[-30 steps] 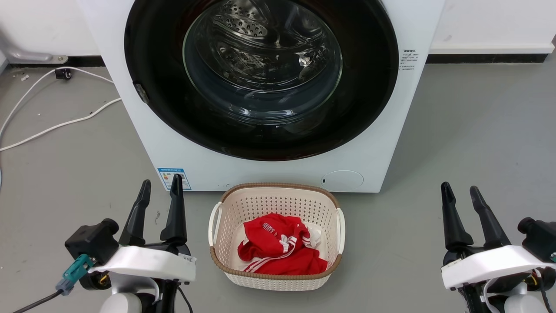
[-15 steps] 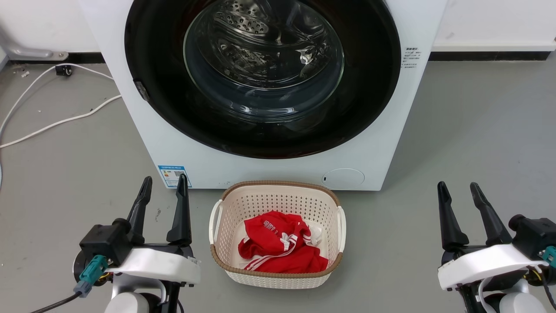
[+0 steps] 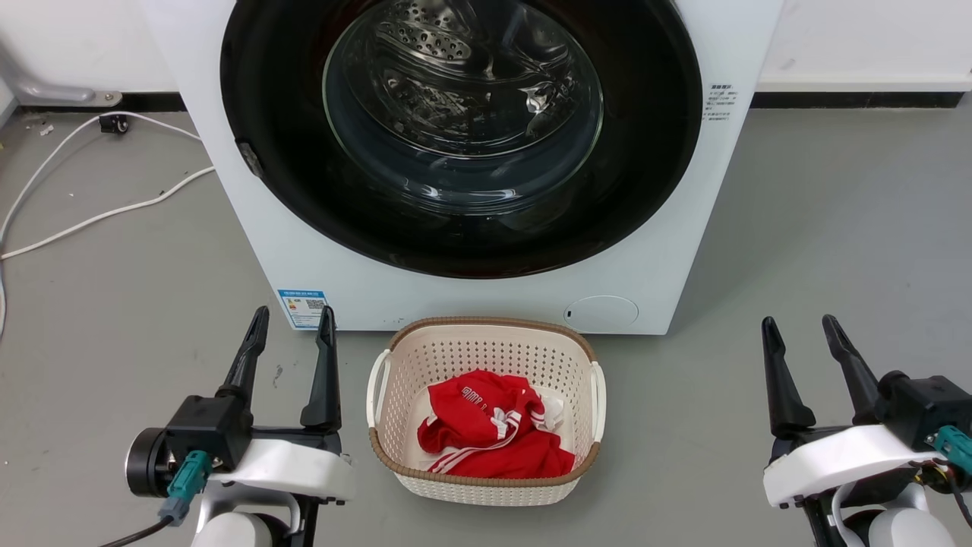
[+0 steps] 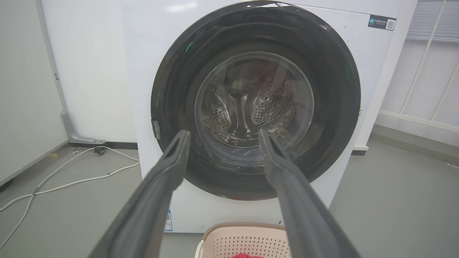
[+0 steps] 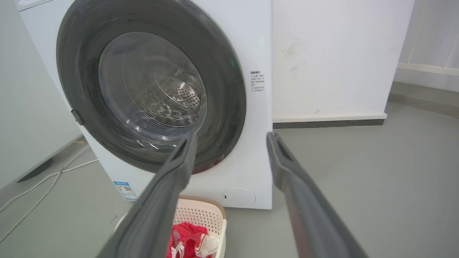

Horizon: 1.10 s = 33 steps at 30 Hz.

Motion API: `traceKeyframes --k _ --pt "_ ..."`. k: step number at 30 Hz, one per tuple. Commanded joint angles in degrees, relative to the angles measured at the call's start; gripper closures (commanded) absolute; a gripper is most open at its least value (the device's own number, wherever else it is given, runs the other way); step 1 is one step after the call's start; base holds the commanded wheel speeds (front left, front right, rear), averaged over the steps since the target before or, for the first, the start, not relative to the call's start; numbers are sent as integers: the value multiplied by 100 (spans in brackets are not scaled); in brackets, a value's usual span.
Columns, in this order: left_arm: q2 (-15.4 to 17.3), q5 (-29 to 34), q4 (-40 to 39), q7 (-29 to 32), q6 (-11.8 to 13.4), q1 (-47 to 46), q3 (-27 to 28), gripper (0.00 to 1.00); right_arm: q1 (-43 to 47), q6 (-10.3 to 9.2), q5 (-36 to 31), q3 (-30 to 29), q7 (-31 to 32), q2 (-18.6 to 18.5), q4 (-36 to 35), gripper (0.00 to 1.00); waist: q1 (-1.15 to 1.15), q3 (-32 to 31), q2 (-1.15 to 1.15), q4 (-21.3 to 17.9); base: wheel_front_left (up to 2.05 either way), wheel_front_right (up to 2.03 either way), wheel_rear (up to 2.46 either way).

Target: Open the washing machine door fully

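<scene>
The washing machine door, a glossy black disc with a bulging clear glass centre, sits closed, flat against the front of the white washing machine.

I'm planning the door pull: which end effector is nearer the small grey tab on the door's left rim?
Left. The left end effector is low, almost straight below the tab. The right end effector is low too, but out past the right side of the washing machine.

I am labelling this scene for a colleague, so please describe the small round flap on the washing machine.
Start at the big white washing machine and look below its black door. Low on the front, right of centre, sits the round flap: plain white, unlike the blue label at left.
</scene>
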Motion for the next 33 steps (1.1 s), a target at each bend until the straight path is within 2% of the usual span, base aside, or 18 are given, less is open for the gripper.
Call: traceKeyframes --k 1,24,33 --pt "32 138 -26 -59 36 42 -17 0 -47 -2 -123 15 -44 8 -55 0 0 -5 0 3 0 0 0" --pt "-83 859 96 -296 65 109 16 0 -68 -2 -729 -50 -197 11 116 0 0 -18 0 22 0 0 0" --pt "-173 732 172 -286 5 123 82 0 -86 -2 -589 -100 -215 11 197 0 0 -18 0 38 0 0 0"
